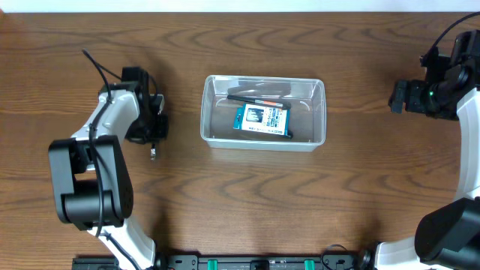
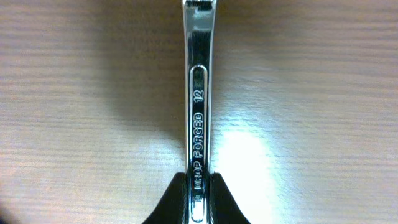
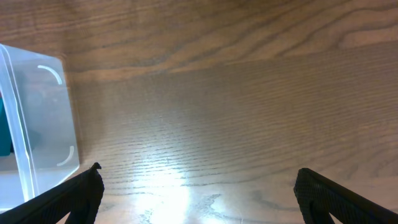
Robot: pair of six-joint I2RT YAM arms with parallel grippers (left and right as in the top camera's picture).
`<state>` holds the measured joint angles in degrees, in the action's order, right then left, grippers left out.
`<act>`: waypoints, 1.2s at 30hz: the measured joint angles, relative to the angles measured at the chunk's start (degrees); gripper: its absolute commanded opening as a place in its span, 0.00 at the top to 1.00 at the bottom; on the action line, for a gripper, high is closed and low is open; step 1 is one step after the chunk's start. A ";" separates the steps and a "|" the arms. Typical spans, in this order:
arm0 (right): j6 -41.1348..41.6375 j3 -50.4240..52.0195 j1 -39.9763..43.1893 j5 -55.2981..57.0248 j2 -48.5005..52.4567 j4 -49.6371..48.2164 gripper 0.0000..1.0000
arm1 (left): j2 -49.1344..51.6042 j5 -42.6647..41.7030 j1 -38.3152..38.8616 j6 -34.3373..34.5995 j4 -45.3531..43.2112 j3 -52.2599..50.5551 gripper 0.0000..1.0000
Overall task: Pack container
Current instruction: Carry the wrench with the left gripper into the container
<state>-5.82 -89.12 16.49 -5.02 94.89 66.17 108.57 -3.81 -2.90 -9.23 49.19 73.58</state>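
The clear plastic container (image 1: 262,139) stands at the table's centre. It holds a small blue-and-white box (image 1: 262,119) and a thin dark tool (image 1: 255,98). Its corner shows in the right wrist view (image 3: 37,118). My left gripper (image 2: 199,193) is shut on a shiny steel wrench (image 2: 199,93) stamped "12", held just over the wood to the left of the container. In the overhead view the left gripper (image 1: 154,127) hides most of the wrench; its tip (image 1: 153,154) pokes out below. My right gripper (image 3: 199,186) (image 1: 401,97) is open and empty, far right of the container.
The wooden table (image 1: 315,202) fills all views. The arm bases sit at the front edge (image 1: 97,202) and at the front right (image 1: 450,232).
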 measured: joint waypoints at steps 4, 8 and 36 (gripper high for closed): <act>0.00 0.02 0.00 0.15 0.00 0.00 0.01 | -5.64 0.02 4.55 -1.27 6.60 11.28 0.94; 0.00 0.02 0.00 0.26 0.00 0.02 0.01 | -13.86 0.11 13.81 -7.19 7.41 19.19 0.94; 0.00 0.04 0.00 0.35 0.00 1.33 0.01 | 10.16 -0.26 28.76 -36.20 -0.24 18.73 0.52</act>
<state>-5.82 -89.08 16.49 -4.67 94.89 67.51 118.74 -4.08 25.87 -45.43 48.95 92.31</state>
